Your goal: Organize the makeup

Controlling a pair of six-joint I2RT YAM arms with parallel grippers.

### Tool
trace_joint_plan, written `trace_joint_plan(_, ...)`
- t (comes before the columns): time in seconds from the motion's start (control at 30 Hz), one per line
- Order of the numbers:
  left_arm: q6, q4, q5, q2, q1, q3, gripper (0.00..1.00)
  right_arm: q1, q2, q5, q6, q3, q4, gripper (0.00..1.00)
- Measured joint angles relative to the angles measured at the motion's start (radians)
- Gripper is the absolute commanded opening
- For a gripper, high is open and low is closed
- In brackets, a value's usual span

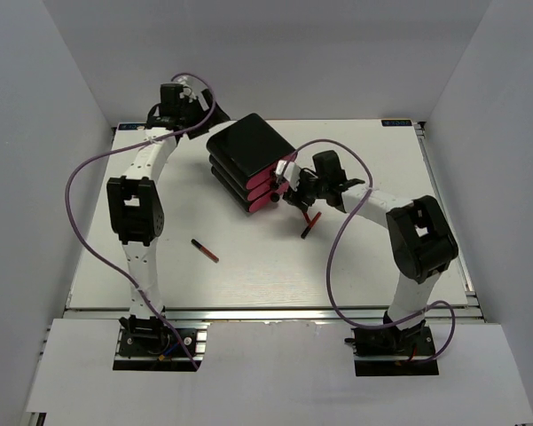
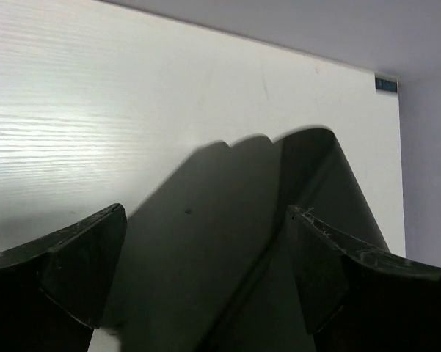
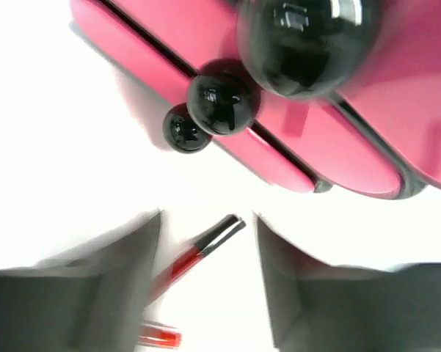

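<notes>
Between the parted jaws of the right gripper (image 3: 208, 218): slim black-and-red lipstick tube with silver collar (image 3: 205, 248), loose on the white table (image 1: 275, 266), not clamped. Just beyond those jaws: black box with pink drawers (image 3: 154, 29) and round black knobs, drawers seemingly shut. Well apart from both grippers: second black-and-red lipstick tube (image 1: 205, 250), untouched. Left gripper (image 2: 205, 213): jaws wide apart, empty. Progress judged early; neither tube stowed yet. Writing: small blue corner label (image 2: 385, 84), unreadable
</notes>
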Motion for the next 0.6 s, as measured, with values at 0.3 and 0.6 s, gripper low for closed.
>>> trace_joint_plan(0.3, -0.089, 0.117, -0.087, -0.122, 0.132, -0.089, 0.98, 0.002, -0.025, 0.001, 0.542, -0.043, 0.139, 0.89)
trace_joint_plan(0.6, -0.115, 0.233, -0.156, -0.615, 0.102, -0.643, 0.98, 0.03, 0.088, 0.114, 0.97, -0.016, 0.196, 0.8)
